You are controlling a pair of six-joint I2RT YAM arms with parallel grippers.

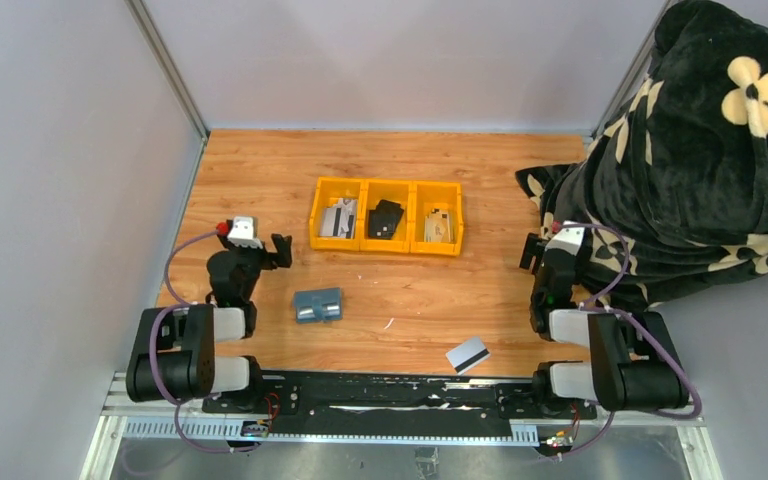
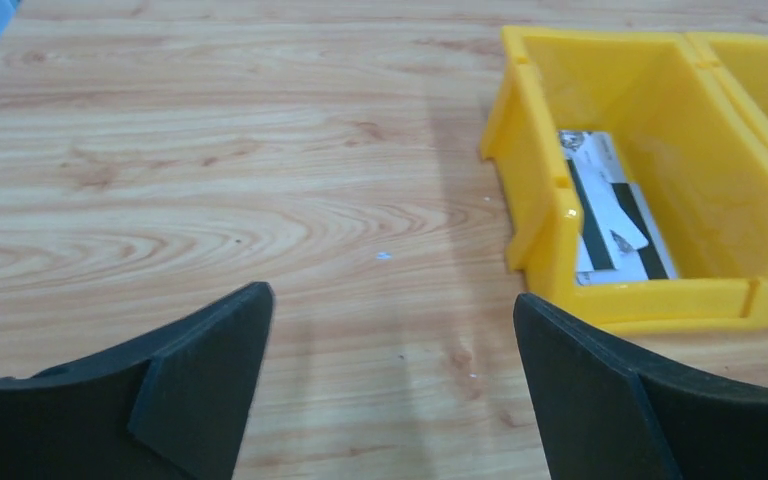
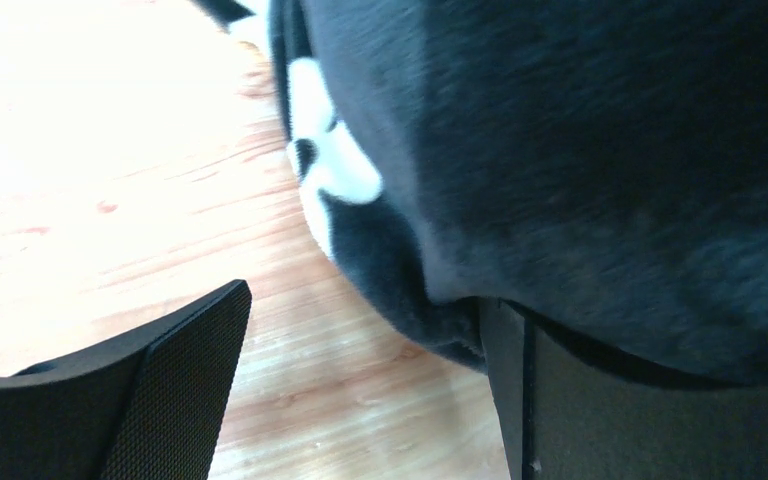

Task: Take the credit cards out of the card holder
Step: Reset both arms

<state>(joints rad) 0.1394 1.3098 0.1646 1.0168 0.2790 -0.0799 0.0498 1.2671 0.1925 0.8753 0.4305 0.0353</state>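
Left gripper (image 2: 390,300) fingers apart, empty, just left of yellow tray (image 1: 387,247). Right gripper (image 3: 365,295) apart, empty, well right of tray. Card holder (image 1: 318,304) on table (image 1: 260,170), nr tray's front-left; striped credit card (image 1: 467,354) further front-right.

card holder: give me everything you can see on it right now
The card holder shows only in the top view: a small blue-grey rectangle lying flat on the wooden table, slightly skewed. Paler grey patches run along its near edge, too small to tell what they are. It sits on the near side of the yellow tray, apart from the open left gripper. Only the table touches it.
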